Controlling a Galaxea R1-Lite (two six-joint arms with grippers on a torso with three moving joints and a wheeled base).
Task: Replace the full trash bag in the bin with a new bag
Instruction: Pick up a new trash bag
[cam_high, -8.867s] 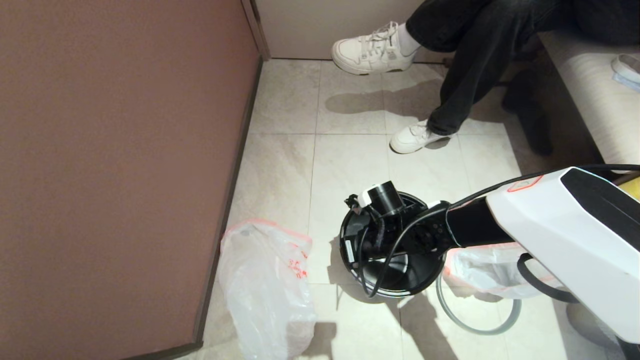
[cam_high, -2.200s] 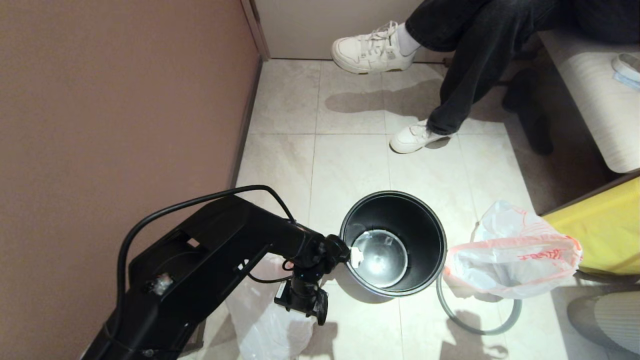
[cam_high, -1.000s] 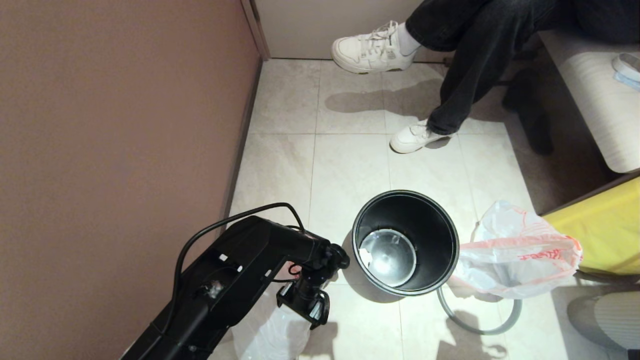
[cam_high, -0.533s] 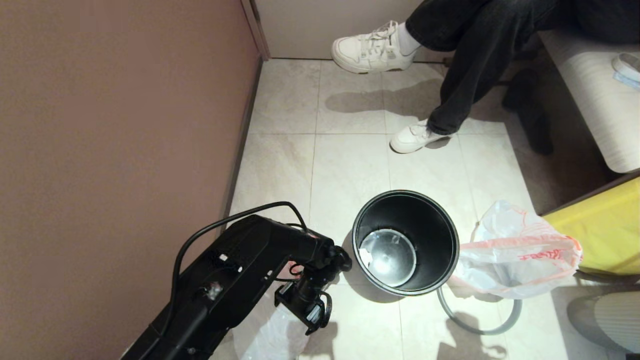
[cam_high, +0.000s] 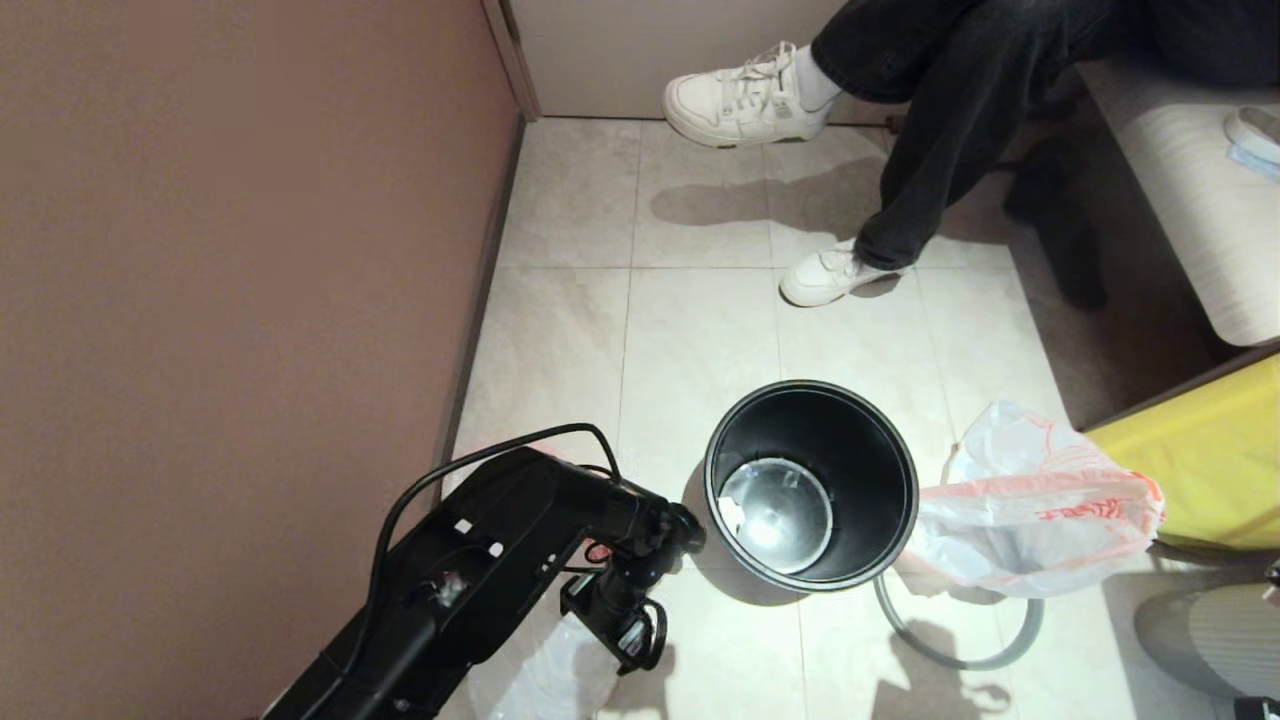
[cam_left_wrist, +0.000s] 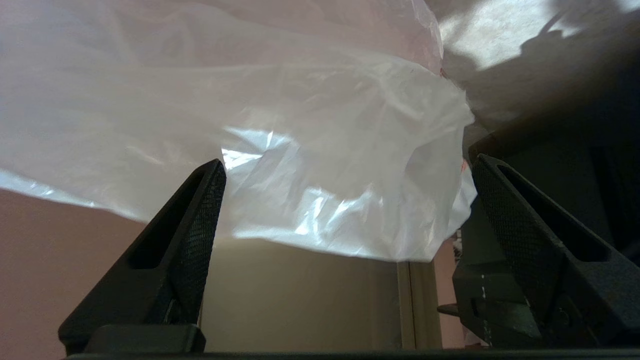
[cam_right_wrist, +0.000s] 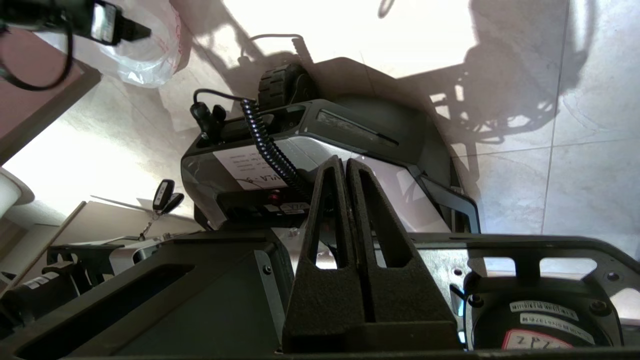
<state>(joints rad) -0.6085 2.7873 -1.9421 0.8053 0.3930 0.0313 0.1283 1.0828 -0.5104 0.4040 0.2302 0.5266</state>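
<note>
indoors, pale tiled floor (cam_high: 700, 330), brown wall (cam_high: 230, 250), black bin (cam_high: 880, 470)

A brown-pink wall panel (cam_high: 230, 300) fills the left half of the frame, with pale floor tiles (cam_high: 690, 330) to its right. At the top, a seated person's dark-trousered legs (cam_high: 950, 110) end in two white sneakers (cam_high: 745, 98), one raised above the other (cam_high: 828, 274). A beige cushioned bench (cam_high: 1190, 190) runs down the upper right, and a yellow surface (cam_high: 1215, 460) sits at the right edge below it
</note>
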